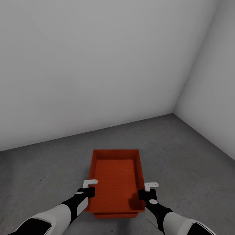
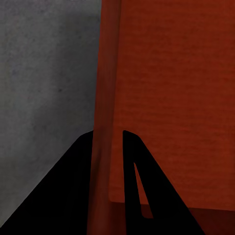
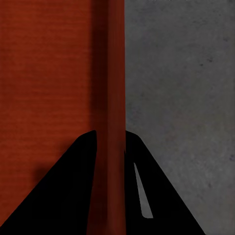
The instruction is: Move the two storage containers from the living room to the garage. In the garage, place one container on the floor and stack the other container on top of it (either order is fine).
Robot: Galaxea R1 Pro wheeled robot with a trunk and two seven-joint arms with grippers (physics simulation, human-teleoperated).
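Garage floor (image 1: 42, 176), container (image 1: 116, 182) lengthwise away

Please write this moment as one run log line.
place: garage corner | left gripper: shut on container left wall | right gripper: shut on its right wall | floor: grey concrete

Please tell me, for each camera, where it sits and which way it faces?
Head view: on the head, facing down at the orange-red ribbed plastic container above grey concrete floor; both forearms show.
Left wrist view: along the left hand, straddling the container wall.
Right wrist view: the right hand likewise.
All share the container.
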